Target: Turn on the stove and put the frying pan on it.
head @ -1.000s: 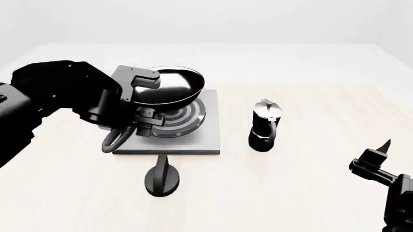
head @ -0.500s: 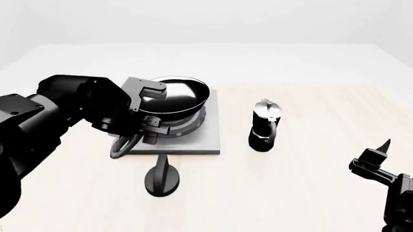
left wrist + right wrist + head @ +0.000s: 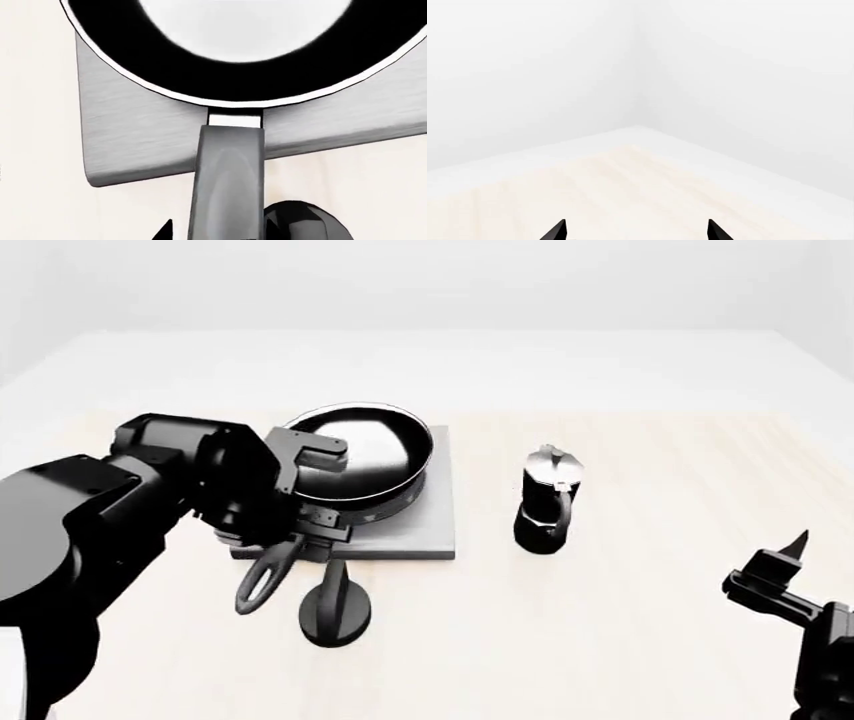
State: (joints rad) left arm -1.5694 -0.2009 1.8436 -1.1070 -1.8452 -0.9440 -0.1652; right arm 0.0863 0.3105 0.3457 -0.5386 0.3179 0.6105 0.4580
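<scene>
Left wrist camera first: the frying pan [image 3: 243,47] sits over the grey stove [image 3: 133,140], its long handle running back toward the camera, so the left end effector [image 3: 227,231] looks pinched on the handle, though its fingers barely show.

From the head camera, the pan [image 3: 360,450] rests on the stove [image 3: 434,530] on the pale desk [image 3: 641,620]. The left end effector [image 3: 310,502] grips the handle near the bowl. A black knob [image 3: 335,606] stands just in front of the stove, a moka pot [image 3: 547,500] beside it.

Right wrist camera: the right end effector [image 3: 636,231] is spread apart, holding nothing.
</scene>
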